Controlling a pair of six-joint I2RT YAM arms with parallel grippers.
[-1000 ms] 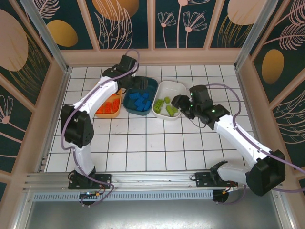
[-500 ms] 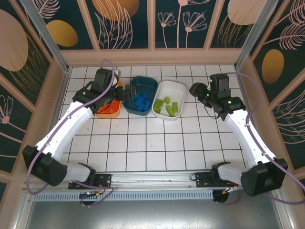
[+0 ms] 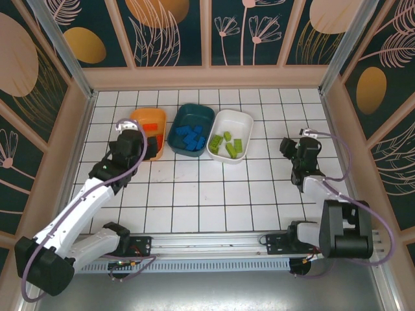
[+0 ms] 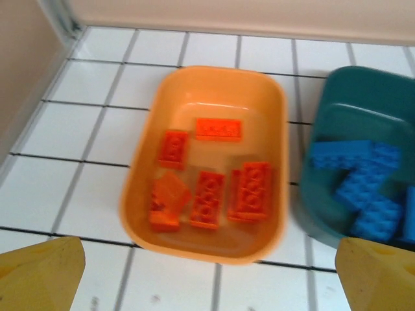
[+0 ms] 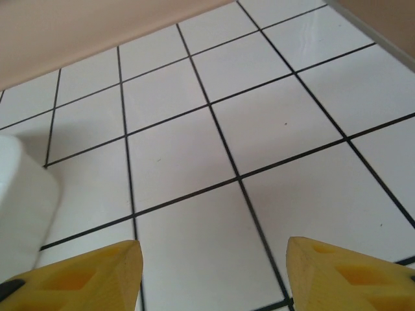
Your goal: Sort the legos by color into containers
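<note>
Three trays stand in a row at the back. The orange tray (image 3: 144,115) (image 4: 207,78) holds several orange-red legos (image 4: 209,197). Several blue legos (image 3: 189,137) (image 4: 363,184) lie in the dark teal tray (image 3: 194,109) (image 4: 363,91). The white tray (image 3: 237,115) holds several lime green legos (image 3: 227,144). My left gripper (image 3: 137,145) (image 4: 211,278) hangs open over the near rim of the orange tray, with nothing between its fingers. My right gripper (image 3: 292,149) (image 5: 214,272) is open over bare tiles, well to the right of the white tray.
The table is white tile with black grid lines, walled on the left, back and right. The white tray's rounded edge (image 5: 23,207) shows at the left of the right wrist view. No loose bricks show on the tiles.
The left arm has drawn back toward the near side. The left gripper went from the teal tray to the orange tray's near edge; the right swung out right.
</note>
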